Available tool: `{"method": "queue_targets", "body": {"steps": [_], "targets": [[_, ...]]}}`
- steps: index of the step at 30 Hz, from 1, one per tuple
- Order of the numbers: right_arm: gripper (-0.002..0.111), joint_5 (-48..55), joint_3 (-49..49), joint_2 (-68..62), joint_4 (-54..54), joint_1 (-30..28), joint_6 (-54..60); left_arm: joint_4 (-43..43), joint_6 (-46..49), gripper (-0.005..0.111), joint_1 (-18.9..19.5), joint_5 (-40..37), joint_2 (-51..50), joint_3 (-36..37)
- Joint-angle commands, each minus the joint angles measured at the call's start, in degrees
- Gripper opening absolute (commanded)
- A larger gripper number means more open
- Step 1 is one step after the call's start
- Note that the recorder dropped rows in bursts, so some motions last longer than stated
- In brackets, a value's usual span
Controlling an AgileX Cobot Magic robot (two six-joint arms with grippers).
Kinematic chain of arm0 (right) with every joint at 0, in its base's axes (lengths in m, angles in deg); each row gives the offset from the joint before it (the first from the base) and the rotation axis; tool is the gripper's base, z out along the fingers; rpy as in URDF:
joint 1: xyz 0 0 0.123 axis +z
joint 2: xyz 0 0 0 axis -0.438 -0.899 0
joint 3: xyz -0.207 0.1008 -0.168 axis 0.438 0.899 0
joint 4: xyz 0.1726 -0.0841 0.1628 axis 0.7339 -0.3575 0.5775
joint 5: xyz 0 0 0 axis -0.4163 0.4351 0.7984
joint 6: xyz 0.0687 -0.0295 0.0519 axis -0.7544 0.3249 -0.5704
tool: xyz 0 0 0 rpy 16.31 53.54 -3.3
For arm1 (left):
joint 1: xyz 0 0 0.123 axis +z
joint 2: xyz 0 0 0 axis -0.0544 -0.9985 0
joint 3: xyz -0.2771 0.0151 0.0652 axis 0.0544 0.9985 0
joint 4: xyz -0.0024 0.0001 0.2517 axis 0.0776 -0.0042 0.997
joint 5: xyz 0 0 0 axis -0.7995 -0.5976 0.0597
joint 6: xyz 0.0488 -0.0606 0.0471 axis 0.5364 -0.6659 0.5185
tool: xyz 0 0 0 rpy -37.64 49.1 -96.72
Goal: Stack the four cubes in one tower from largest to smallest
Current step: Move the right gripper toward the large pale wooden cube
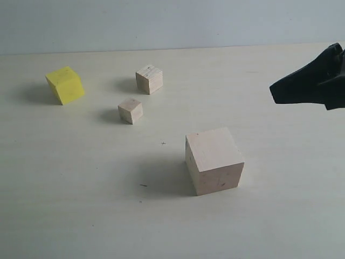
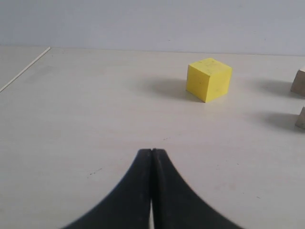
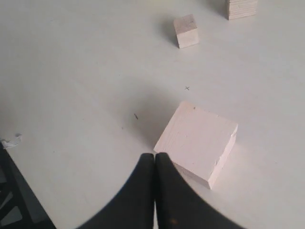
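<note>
While the four cubes stand singly on the table point(image 1: 81, 216), none upon another, the right tool point(image 1: 274, 93) shows at the right edge of the exterior view. It is raised above the table with its tip directed leftward.

**Exterior view.**
- The large cube point(image 1: 214, 161) sits nearest the camera, right of centre. It lies below and to the left of the right tool, apart from it.
- The small cube point(image 1: 130, 110) lies farther back and to the left of the large cube.
- The plywood cube point(image 1: 149, 79) stands just beyond the small cube and slightly to the right, near it but not touching.
- The yellow cube point(image 1: 65, 84) is at far left, well apart from the rest.
- A small cross mark point(image 1: 163, 143) lies on the table between the large and small cubes.

**Right wrist view.** The two fingers point(image 3: 138, 191) meet along their length, clenched on nothing. The large cube appears just ahead of the tips, slightly off their line. The small cube lies farther on, and the plywood cube is farthest, cut by the picture's edge.

**Left wrist view.** The left tool point(image 2: 151, 151) is likewise clenched and empty, its fingers pressed together. The yellow cube stands well ahead of it and off to one side, with an edge turned toward the tool. Parts of two pale cubes show at the picture's margin.
</note>
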Motion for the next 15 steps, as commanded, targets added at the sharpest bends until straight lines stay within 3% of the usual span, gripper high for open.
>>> {"method": "queue_targets", "body": {"steps": [1, 12, 15], "targets": [[0.0, -1.7, -0.4, -0.1, 0.9, 0.3, -0.2, -0.2, -0.2, 0.0, -0.2, 0.4, 0.3, 0.2], [0.0, -1.3, -0.4, -0.1, 0.9, 0.3, -0.3, -0.2, -0.2, 0.0, -0.2, 0.8, 0.3, 0.2], [0.0, -1.2, -0.4, -0.1, 0.9, 0.3, -0.3, -1.0, -0.2, 0.0, -0.2, 7.9, 0.3, 0.2]]}}
